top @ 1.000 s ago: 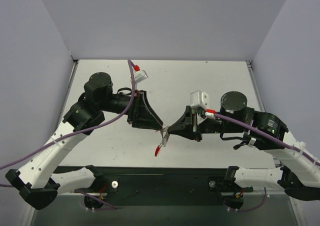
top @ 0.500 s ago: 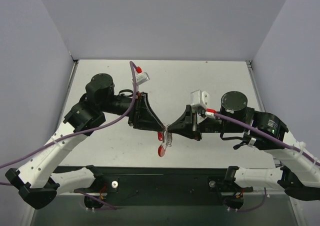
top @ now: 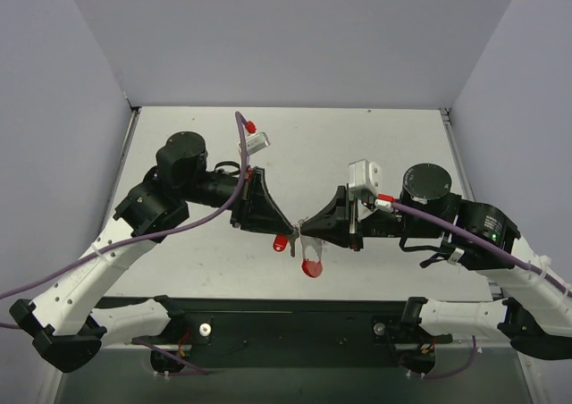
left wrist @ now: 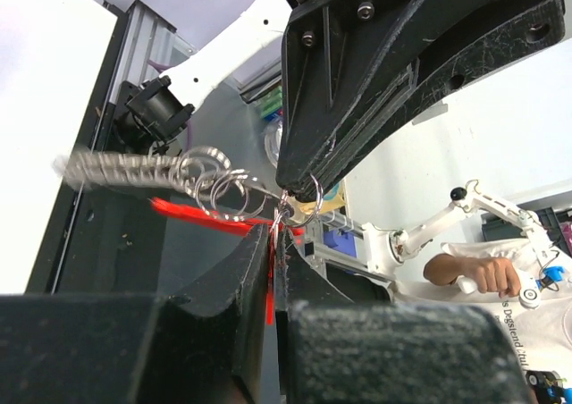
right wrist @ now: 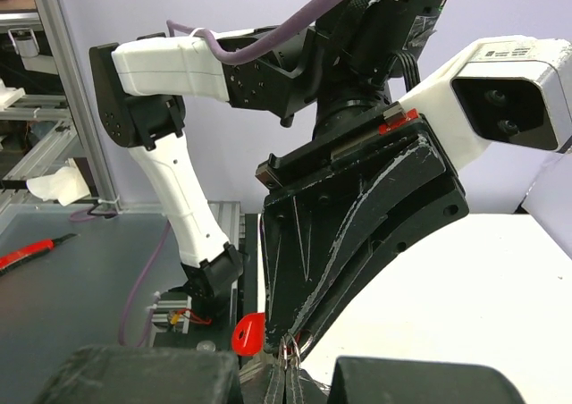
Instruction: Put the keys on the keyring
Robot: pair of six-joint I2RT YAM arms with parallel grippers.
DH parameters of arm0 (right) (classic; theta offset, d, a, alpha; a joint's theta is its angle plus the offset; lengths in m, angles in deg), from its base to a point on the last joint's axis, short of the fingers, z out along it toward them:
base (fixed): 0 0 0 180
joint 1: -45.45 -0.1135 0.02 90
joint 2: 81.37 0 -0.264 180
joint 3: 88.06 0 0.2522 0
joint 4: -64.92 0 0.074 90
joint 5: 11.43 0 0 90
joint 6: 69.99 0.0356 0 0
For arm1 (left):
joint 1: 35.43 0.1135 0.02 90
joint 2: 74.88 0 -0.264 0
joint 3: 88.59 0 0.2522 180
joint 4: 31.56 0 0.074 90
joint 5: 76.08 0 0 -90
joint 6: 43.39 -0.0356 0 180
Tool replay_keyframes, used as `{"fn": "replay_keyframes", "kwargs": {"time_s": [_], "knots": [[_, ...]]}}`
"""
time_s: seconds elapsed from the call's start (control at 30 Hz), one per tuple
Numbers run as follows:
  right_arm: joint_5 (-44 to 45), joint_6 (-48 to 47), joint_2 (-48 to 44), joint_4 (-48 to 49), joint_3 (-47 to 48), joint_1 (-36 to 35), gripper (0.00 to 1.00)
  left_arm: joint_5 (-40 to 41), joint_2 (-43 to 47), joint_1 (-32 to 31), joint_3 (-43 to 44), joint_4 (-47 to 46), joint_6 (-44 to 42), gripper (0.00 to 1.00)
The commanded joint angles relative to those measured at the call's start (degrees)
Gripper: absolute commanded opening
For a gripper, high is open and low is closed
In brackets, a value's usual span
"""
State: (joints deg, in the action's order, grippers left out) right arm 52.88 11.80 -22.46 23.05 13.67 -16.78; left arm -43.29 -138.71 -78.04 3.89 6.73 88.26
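Since half a second ago the keyring (top: 311, 263) has swung rightward, from straight under my two meeting tips to beneath my right side, and both arms have edged right. On the left, my left gripper (top: 286, 233) reaches in toward the middle, its jaws pressed together on the key (top: 280, 242). My left wrist view shows only a red sliver of its head pinched between the fingers (left wrist: 228, 283). From the right wrist the key (right wrist: 248, 332) shows as a red blob just beside that gripper's tip. Tip to tip with it, nearly touching, sits my right gripper (top: 301, 229), jaws closed on the keyring's silver rings. From there the keyring hangs down above the table (top: 375, 136), chain first and red band lowest, just right of the key and apart from it. Whether the key is threaded on a ring, I cannot tell.
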Motion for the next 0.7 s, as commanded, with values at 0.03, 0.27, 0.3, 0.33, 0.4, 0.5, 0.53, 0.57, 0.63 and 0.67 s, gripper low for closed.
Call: {"fn": "replay_keyframes", "kwargs": {"time_s": [0.03, 0.27, 0.3, 0.33, 0.4, 0.5, 0.53, 0.57, 0.63, 0.67], "knots": [[0.03, 0.12, -0.29, 5.18, 0.28, 0.27, 0.0, 0.51, 0.55, -0.02, 3.46, 0.42, -2.09, 0.0], [-0.23, 1.44, -1.7, 8.6, -1.83, 0.27, 0.0, 2.63, -1.47, -0.19, 6.09, 6.13, -6.57, 0.0], [-0.32, 1.53, -1.79, 8.87, -2.0, 0.27, 0.0, 3.15, -1.99, -0.19, 6.88, 7.97, -7.97, 0.0], [-0.15, 1.7, -1.79, 9.22, -2.18, 0.27, 0.0, 3.33, -2.26, -0.28, 7.24, 8.77, -8.51, 0.0], [-0.15, 1.88, -2.14, 10.19, -2.79, 0.27, 0.0, 3.51, -2.44, -0.28, 7.68, 9.21, -9.21, 0.0], [0.03, 2.23, -2.31, 11.33, -3.5, 0.27, 0.0, 4.29, -2.7, -0.28, 8.2, 9.83, -10.27, 0.0], [0.03, 2.32, -2.4, 11.68, -3.76, 0.27, 0.0, 4.39, -2.79, -0.45, 8.47, 9.92, -10.36, 0.0], [0.03, 2.67, -2.58, 12.55, -4.03, 0.27, 0.0, 4.56, -2.87, -0.54, 8.56, 9.83, -10.45, 0.0], [0.29, 2.93, -2.93, 13.35, -4.82, 0.27, 0.0, 4.92, -2.88, -0.72, 8.47, 9.13, -10.71, 0.0], [0.47, 3.28, -3.1, 14.22, -5.08, 0.27, 0.0, 5.09, -2.88, -0.81, 8.47, 8.61, -10.62, 0.0]]}}
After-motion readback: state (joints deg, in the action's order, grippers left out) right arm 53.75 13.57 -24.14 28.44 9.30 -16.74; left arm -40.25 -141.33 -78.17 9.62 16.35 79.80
